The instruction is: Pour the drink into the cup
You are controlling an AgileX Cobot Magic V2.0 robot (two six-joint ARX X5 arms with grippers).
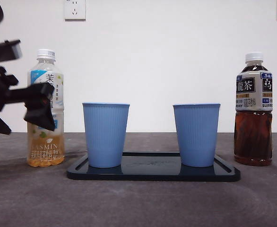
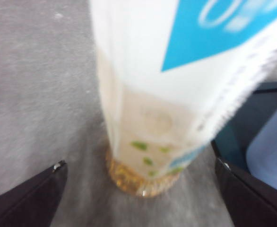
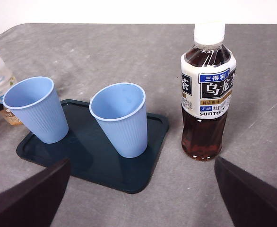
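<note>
On table beside tray (image 1: 152,175), jasmine tea bottle (image 1: 46,113) upright, capped, low on liquid: light, thin plastic, slick label. Left gripper (image 2: 138,189) spread wide, jaws short of bottle, not touching; grip mid-label, gently. Right gripper (image 3: 138,189) agape, waiting short of oolong tea bottle (image 3: 207,94). Two blue cups (image 1: 105,135) on tray.

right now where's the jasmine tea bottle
In the front view the jasmine tea bottle stands upright on the table at the left, just off the tray beside the left blue cup, with the open left claw in front of it.
</note>
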